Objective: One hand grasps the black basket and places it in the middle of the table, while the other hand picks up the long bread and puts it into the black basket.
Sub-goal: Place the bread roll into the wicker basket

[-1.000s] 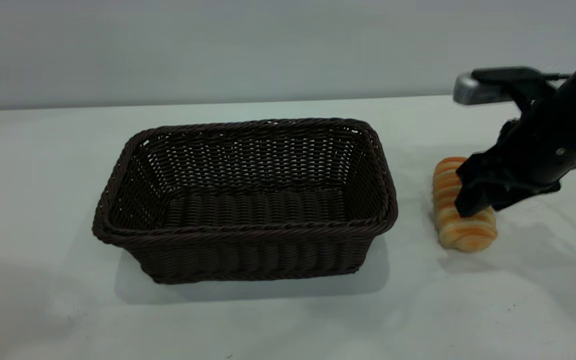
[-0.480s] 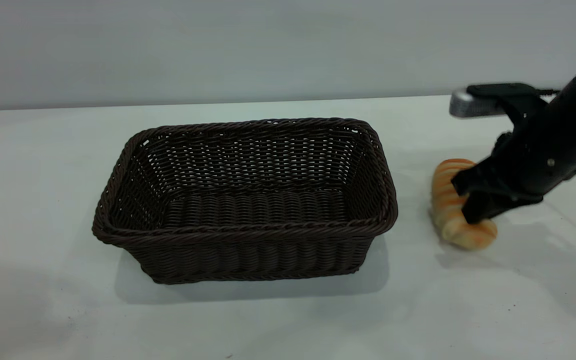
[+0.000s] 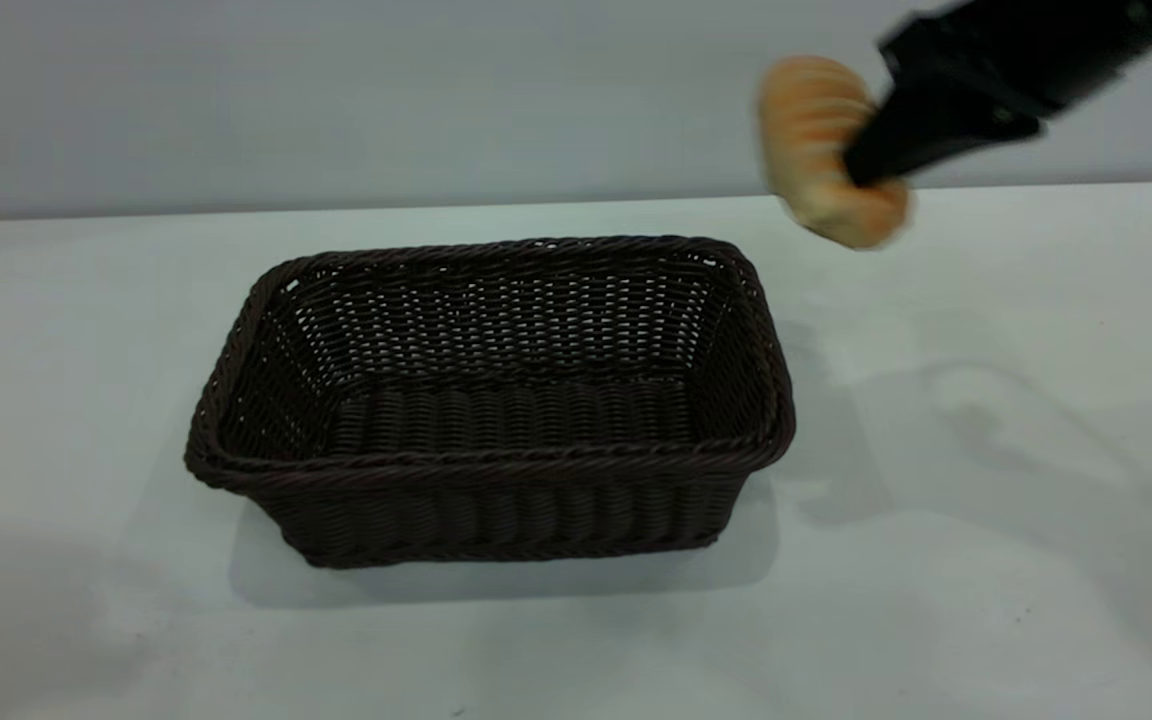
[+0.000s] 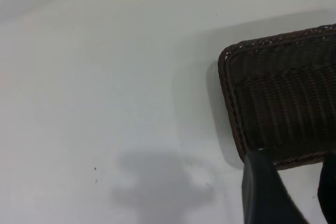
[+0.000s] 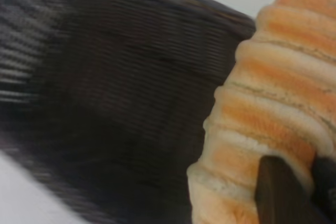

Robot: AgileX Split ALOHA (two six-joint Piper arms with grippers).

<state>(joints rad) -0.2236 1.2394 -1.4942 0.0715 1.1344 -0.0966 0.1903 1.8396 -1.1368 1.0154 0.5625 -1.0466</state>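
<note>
The black basket [image 3: 491, 400] stands empty in the middle of the white table [image 3: 986, 520]. My right gripper [image 3: 871, 165] is shut on the long bread [image 3: 821, 140] and holds it high in the air, above and to the right of the basket's far right corner. In the right wrist view the striped bread [image 5: 273, 108] fills the right side, with the basket [image 5: 115, 93] below it. My left gripper [image 4: 291, 192] is open and empty, out of the exterior view; its wrist view shows it just off one end of the basket [image 4: 283, 93].
The table [image 4: 105, 87] around the basket is bare white surface with a few dark specks. A plain grey wall [image 3: 336, 90] runs behind the table's far edge.
My right gripper closed on the bread on the table right of the basket, then lifted it up and leftward toward the basket. The basket has not moved.
</note>
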